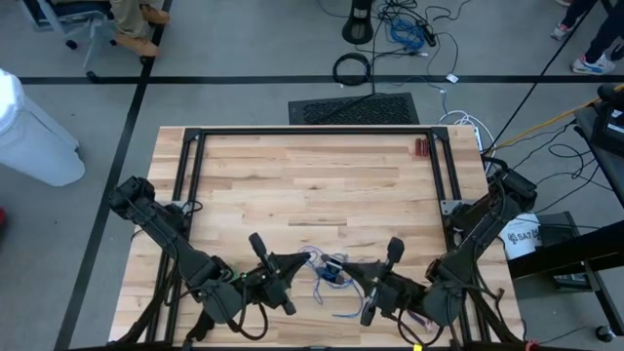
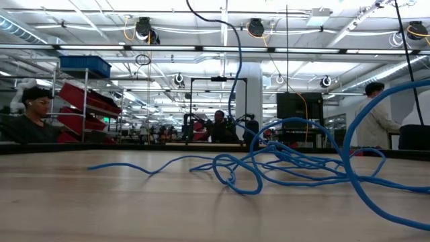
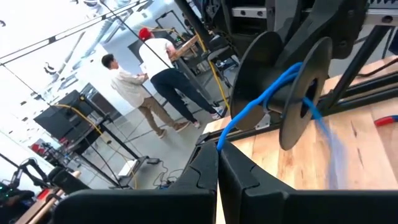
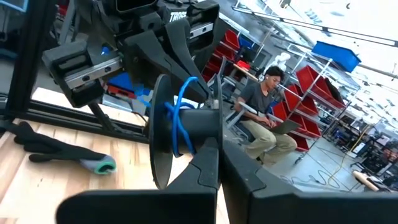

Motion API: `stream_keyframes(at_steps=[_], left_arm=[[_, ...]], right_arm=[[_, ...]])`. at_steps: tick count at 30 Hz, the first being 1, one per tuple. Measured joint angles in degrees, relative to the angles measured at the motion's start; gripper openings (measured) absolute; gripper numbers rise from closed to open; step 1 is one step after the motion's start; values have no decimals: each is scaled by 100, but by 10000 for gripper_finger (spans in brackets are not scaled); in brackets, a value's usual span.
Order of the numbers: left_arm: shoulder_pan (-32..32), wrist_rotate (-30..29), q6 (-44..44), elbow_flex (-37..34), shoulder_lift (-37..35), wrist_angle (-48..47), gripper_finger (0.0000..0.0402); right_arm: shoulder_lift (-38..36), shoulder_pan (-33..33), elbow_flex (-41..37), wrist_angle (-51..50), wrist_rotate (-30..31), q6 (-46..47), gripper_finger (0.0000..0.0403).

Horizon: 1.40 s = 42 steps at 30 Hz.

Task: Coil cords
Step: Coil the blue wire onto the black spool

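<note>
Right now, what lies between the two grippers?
In the high view, a loose tangle of blue cord lies on the wooden table between the left gripper and the right gripper, both shut. The wrist views show cord wound on a dark spool.

Far half of the tabletop point(image 1: 312, 171) open for passage, loose blue cord point(image 1: 330, 275) tangled between both arms, red pliers point(image 1: 421, 147) at far edge.

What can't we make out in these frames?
- High view: how the blue cord runs between the left hand and the right hand; too small and tangled.
- Low view: neither hand shows; the cord's right-hand loop is cut off by the picture's edge.
- Left wrist view: the spool's far side, hidden by its own disc.
- Right wrist view: the cord's end, hidden behind the spool.
</note>
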Motion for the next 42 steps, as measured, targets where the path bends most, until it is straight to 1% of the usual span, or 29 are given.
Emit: stream_keyframes(at_steps=[3, 6, 10, 13, 17, 20, 25, 30, 37, 39, 42], left_arm=[[13, 84, 0, 0, -1, -49, 2], [8, 382, -6, 0, -1, -170, 7], [4, 439, -48, 0, 0, -155, 36], [10, 439, -63, 0, -2, -151, 59], [14, 442, -206, 0, 0, -133, 76], [13, 533, -212, 0, 0, -133, 82], [14, 971, -279, 0, 0, -135, 92], [13, 1044, -386, 0, 0, -140, 105], [78, 1068, -525, 0, 0, -135, 109], [139, 1214, -698, 0, 0, -145, 109], [270, 1629, -1074, 0, 0, -149, 109]], right_arm=[[-9, 8, 0, 163, 2, -63, 0], [-9, 45, 0, 487, 1, -331, 0], [-11, 99, 2, 912, 11, -644, 0], [-13, 149, 0, 1047, 31, -775, 0], [-41, 198, 1, 1225, 31, -899, 0], [-118, 237, 1, 1253, 32, -907, 0], [-192, 329, 0, 1273, 56, -918, 0], [-238, 426, 0, 1365, 86, -1015, 0], [-407, 591, 1, 1704, 643, -1613, 0], [-473, 641, 0, 1755, 658, -1691, 0], [-592, 713, 0, 1767, 660, -1703, 0]])
